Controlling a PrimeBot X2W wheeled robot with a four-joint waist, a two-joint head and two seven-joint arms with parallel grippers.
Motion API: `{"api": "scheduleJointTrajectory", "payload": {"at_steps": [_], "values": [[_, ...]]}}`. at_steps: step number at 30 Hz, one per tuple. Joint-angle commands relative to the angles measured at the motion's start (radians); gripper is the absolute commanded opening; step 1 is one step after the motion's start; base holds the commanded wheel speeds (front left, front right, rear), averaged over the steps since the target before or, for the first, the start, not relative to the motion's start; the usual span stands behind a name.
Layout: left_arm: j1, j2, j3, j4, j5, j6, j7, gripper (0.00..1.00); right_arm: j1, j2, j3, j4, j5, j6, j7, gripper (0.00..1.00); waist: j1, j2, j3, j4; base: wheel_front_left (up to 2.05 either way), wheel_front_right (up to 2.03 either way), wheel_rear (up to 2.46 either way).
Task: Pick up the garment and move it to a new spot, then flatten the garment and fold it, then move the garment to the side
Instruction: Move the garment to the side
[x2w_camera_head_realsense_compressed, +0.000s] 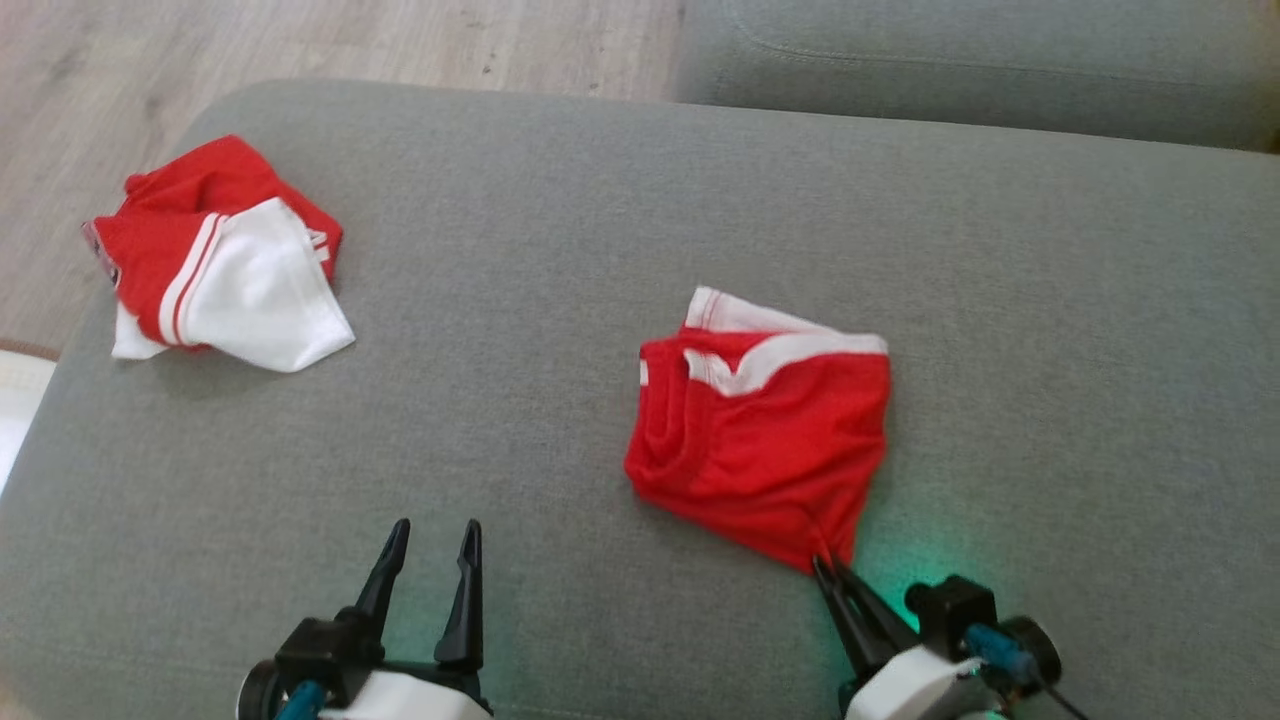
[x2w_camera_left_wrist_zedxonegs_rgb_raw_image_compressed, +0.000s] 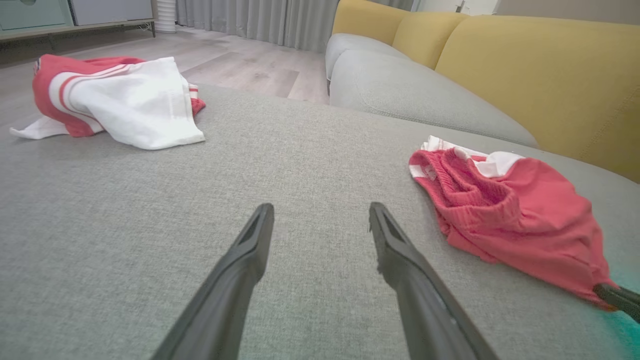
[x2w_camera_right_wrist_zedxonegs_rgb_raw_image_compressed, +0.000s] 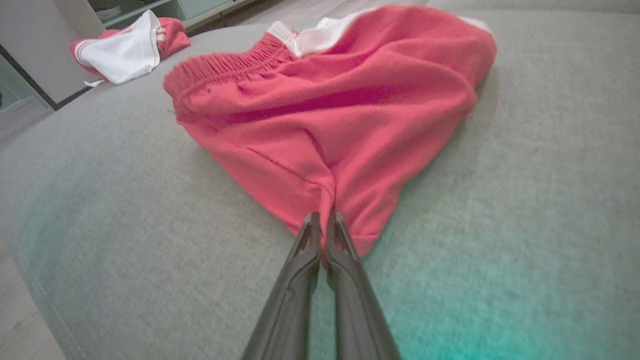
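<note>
- The grey sofa cushion (x2w_camera_head_realsense_compressed: 600, 180) carries everything. In the head view its rounded edge runs from 9 to 11 o'clock and drops to the wood floor (x2w_camera_head_realsense_compressed: 350, 40). At 12 to 1 o'clock it meets a second cushion (x2w_camera_head_realsense_compressed: 980, 60).
- The widest bare stretch of cushion lies around the middle, between the two garments, with more at 2 to 3 o'clock. Either looks fit for your new spot, but keep off the 9 o'clock edge.
- The red shorts (x2w_camera_head_realsense_compressed: 770, 440), your garment, lie bunched at 4 o'clock. Their white trim is on the far side and one corner points toward 5 o'clock.
- A red-and-white garment (x2w_camera_head_realsense_compressed: 230, 260) sits crumpled at 10 o'clock, well apart from the shorts and near the left edge.
- Your right pincer (x2w_camera_head_realsense_compressed: 826, 566), at 5 o'clock, is pressed together and pinches that near corner of the shorts. The cloth rests on the cushion, not yet lifted.
- Your left pincer (x2w_camera_head_realsense_compressed: 436, 528), at 7 o'clock, is spread wide over bare cushion and holds nothing.
- You are at the first step, with the grip made. Lifting, moving, flattening, folding and setting aside all remain.
</note>
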Motion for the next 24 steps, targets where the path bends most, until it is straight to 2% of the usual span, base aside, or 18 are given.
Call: {"api": "scheduleJointTrajectory", "payload": {"at_steps": [1, 4, 5, 6, 7, 12, 16, 20, 24], "values": [[-0.029, 0.002, 0.035, -0.025, -0.005, -0.002, -0.005, 1.00, -0.009, -0.002, 0.018, -0.015, -0.007, -0.001, -0.014, 0.00, 0.0001, 0.0000, -0.003, -0.006, 0.00, 0.00, 0.00], [-0.027, 0.002, 0.037, -0.022, -0.004, -0.005, -0.005, 1.00, 0.004, -0.004, 0.013, -0.004, -0.012, -0.001, -0.014, 0.00, 0.0001, 0.0000, -0.007, -0.017, 0.00, 0.00, 0.00], [-0.027, 0.002, 0.038, -0.022, -0.003, -0.006, -0.005, 1.00, 0.006, -0.004, 0.010, -0.009, -0.008, -0.001, -0.014, 0.05, 0.0001, 0.0000, -0.009, -0.022, 0.00, 0.00, 0.00], [-0.028, 0.002, 0.039, -0.022, -0.001, -0.006, -0.005, 1.00, 0.009, -0.004, 0.008, -0.019, -0.002, -0.001, -0.014, 0.58, 0.0001, 0.0000, -0.011, -0.027, 0.00, 0.00, 0.00], [-0.028, 0.002, 0.042, -0.022, 0.000, -0.007, -0.005, 1.00, 0.012, -0.004, 0.010, -0.035, 0.003, -0.001, -0.014, 1.00, 0.0001, 0.0000, -0.014, -0.032, 0.00, 0.00, 0.00], [-0.028, 0.002, 0.065, -0.035, 0.014, -0.004, -0.005, 1.00, 0.034, -0.026, -0.031, -0.207, 0.020, -0.001, -0.014, 1.00, 0.0001, 0.0000, -0.028, -0.067, 0.00, 0.00, 0.00], [-0.032, 0.002, 0.095, -0.055, 0.030, 0.004, -0.005, 1.00, 0.043, -0.024, -0.135, -0.350, 0.016, -0.001, -0.014, 1.00, 0.0001, 0.0000, -0.040, -0.102, 0.00, 0.00, 0.00], [-0.038, 0.002, 0.121, -0.064, 0.073, 0.005, -0.005, 1.00, 0.035, -0.009, -0.249, -0.374, -0.009, -0.001, -0.014, 1.00, 0.0001, 0.0000, -0.055, -0.134, 0.00, 0.00, 0.00], [-0.036, 0.002, 0.146, -0.070, 0.116, 0.015, -0.005, 1.00, 0.020, -0.003, -0.301, -0.341, -0.020, -0.001, -0.014, 1.00, 0.0001, 0.0000, -0.062, -0.157, 0.00, 0.00, 0.00]]}}
